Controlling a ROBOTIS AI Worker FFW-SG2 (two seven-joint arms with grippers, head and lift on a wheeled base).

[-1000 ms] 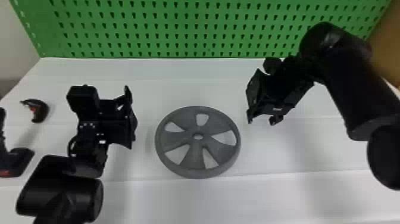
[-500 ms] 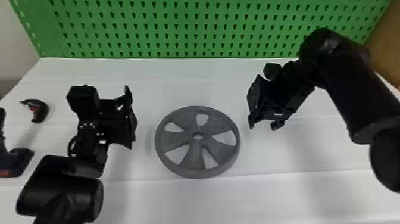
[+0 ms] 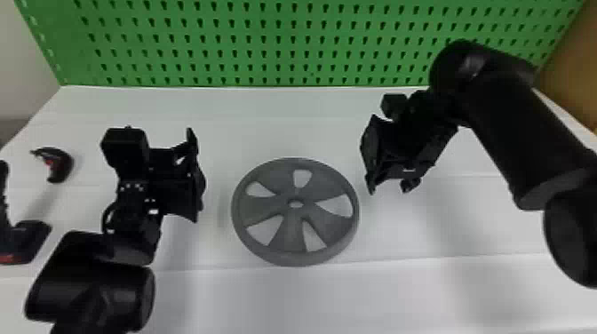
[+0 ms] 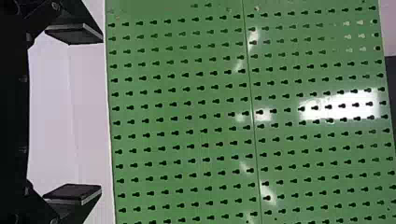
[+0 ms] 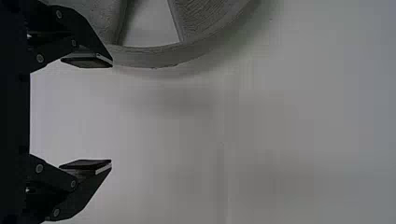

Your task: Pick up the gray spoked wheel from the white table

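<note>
Lowest at the left border, a black-and-red tool (image 3: 29,242) rests partly cut off. The gray spoked wheel (image 3: 284,213) lies flat on the white table (image 3: 337,297), its near rim by a seam, bare tabletop reaching towards the robot. The left gripper (image 3: 199,177), spread with nothing between its fingers, leaves a strip to the wheel's left edge; the right gripper (image 3: 368,155), also spread and unloaded, is near the right edge. A green pegboard (image 3: 284,44) bounds the far side.

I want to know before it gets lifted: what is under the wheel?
White table shows through the openings of the wheel. Whatever is beneath its solid parts is covered and cannot be seen.
</note>
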